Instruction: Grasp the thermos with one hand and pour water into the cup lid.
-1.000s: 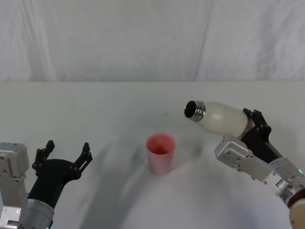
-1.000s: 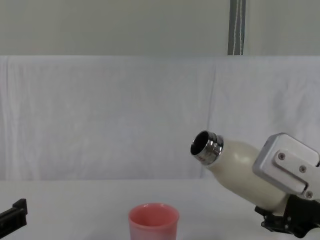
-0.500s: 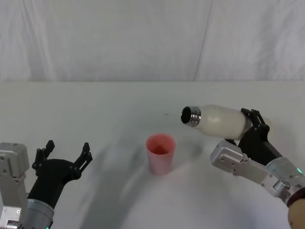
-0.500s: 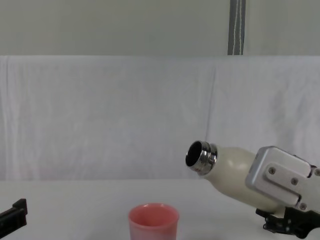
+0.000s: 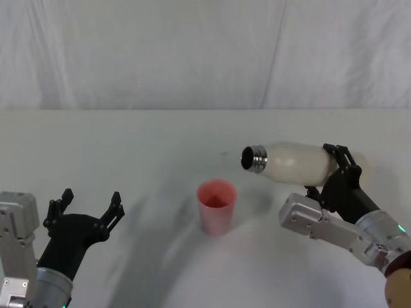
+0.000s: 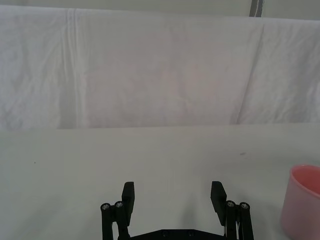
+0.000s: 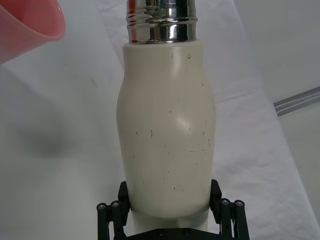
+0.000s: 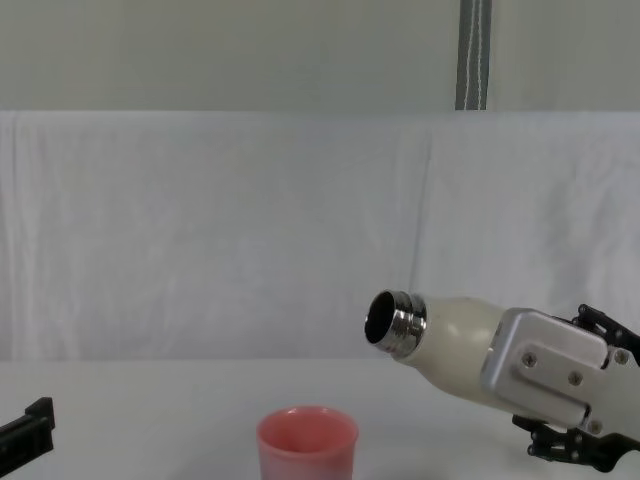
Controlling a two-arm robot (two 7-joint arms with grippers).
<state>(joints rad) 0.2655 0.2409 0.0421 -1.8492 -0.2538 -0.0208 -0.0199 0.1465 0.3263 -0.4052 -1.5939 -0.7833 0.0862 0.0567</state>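
The cream-white thermos (image 5: 297, 162) lies almost level in the air, its open steel neck (image 5: 253, 158) pointing left, above and to the right of the cup lid. My right gripper (image 5: 339, 168) is shut on the thermos's lower body (image 7: 167, 140), fingers on both sides. The pink cup lid (image 5: 216, 206) stands upright on the table at the centre, also seen in the chest view (image 8: 307, 442) and at the left wrist view's edge (image 6: 302, 201). My left gripper (image 5: 88, 206) stays open at the near left, nothing between its fingers (image 6: 172, 197).
A white cloth covers the table (image 5: 128, 147) and hangs as a backdrop (image 8: 220, 230) behind it. Nothing else stands on the surface around the cup lid.
My right gripper has tipped the thermos further down toward level, and its neck has moved left and lower toward the cup lid. The left arm has not moved.
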